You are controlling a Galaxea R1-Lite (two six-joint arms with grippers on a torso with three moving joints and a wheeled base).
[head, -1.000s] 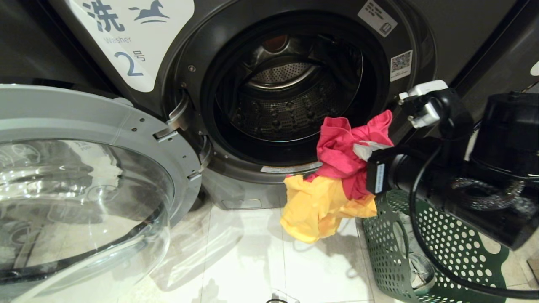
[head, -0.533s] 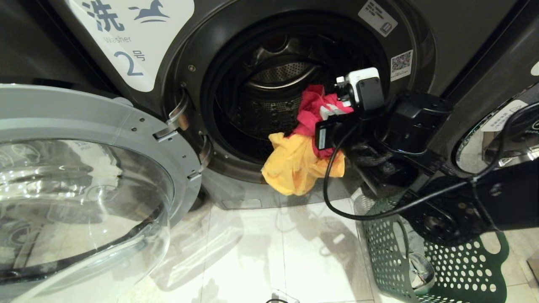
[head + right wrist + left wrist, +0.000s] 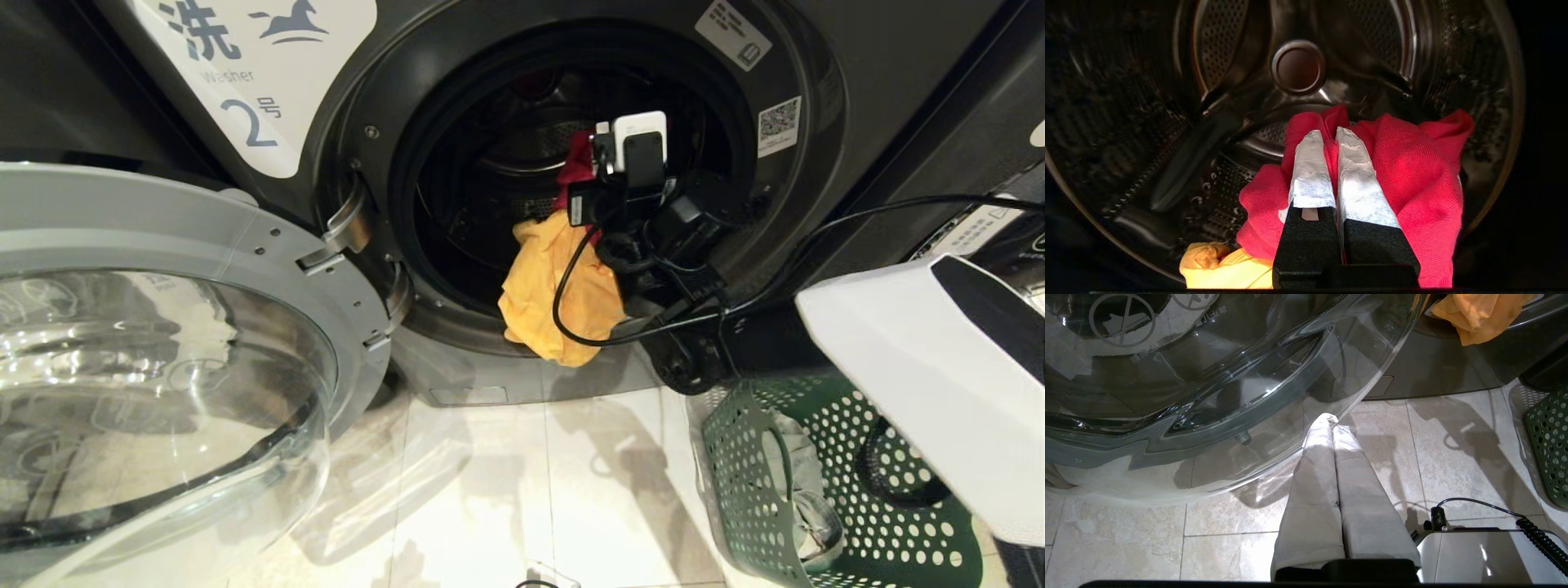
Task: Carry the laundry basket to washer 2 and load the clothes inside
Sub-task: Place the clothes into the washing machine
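1. Though the loading is under way, it is not finished: the washer [image 3: 571, 204], the one labelled 2, stands with its door [image 3: 163, 343] swung wide, and the drum [image 3: 1167, 102] looks bare apart from the cloth now arriving.
2. Right gripper [image 3: 1331, 136]: reached in through the washer's round opening, fingers pinched together on the red garment [image 3: 1412, 183], which bunches around them inside the drum.
3. Yellow garment [image 3: 555, 294]: hanging with the red one, draped over the lower lip of the opening, part of it dangling outside.
4. Basket [image 3: 784, 482]: on the floor at the washer's lower right corner. Grey cloth [image 3: 804, 490] remains in it, so at least one item is left to load.
5. Left gripper [image 3: 1333, 422]: idle by the open door's glass, fingers pressed together, holding nothing.
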